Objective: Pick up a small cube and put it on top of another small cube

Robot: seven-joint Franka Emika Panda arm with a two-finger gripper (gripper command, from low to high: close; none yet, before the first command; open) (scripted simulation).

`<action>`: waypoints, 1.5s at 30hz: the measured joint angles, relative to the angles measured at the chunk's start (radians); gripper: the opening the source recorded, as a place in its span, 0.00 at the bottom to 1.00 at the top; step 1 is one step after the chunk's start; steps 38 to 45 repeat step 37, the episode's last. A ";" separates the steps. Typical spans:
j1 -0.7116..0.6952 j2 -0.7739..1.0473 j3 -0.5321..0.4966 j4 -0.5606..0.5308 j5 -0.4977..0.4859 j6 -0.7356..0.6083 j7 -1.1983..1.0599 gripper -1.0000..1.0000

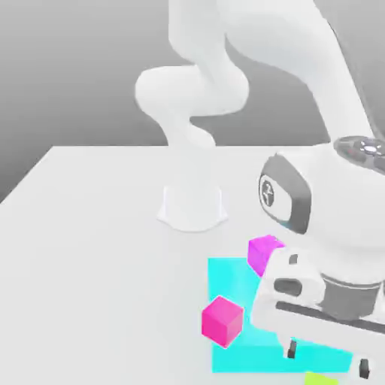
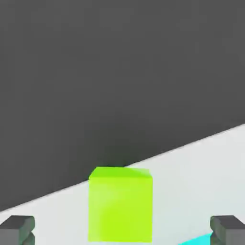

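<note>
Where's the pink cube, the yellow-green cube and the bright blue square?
pink cube (image 1: pixel 222 322), exterior view, side faces
yellow-green cube (image 2: pixel 120 208), hand view, big face
bright blue square (image 1: pixel 228 277), exterior view, corner area

The exterior view is very bright; the table (image 1: pixel 105 263) looks almost pure white, with hardly any shadow on it. The arm (image 1: pixel 192 150) is washed out also, its edges soft. In the hand view, the yellow-green cube (image 2: pixel 120 206) has flat light, and beyond the table's edge it is dark grey.

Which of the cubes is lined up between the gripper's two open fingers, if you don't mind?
The yellow-green cube; the others are pink and magenta.
</note>
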 joint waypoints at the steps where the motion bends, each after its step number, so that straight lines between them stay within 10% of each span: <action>1: 0.009 0.036 -0.010 0.008 -0.005 0.026 0.006 0.50; 2: 0.016 0.070 -0.019 0.016 -0.013 0.051 0.012 0.00; 13: -0.001 -0.042 0.007 -0.012 0.018 -0.032 -0.011 0.00; 28: 0.034 -0.581 0.180 -0.358 0.214 -0.210 -0.414 0.00; 33: 0.032 -0.483 0.176 -0.406 0.139 -0.071 -0.380 0.00; 34: 0.032 -0.460 0.175 -0.411 0.127 -0.045 -0.371 1.00; 45: 0.032 -0.460 0.175 -0.411 0.127 -0.045 -0.371 1.00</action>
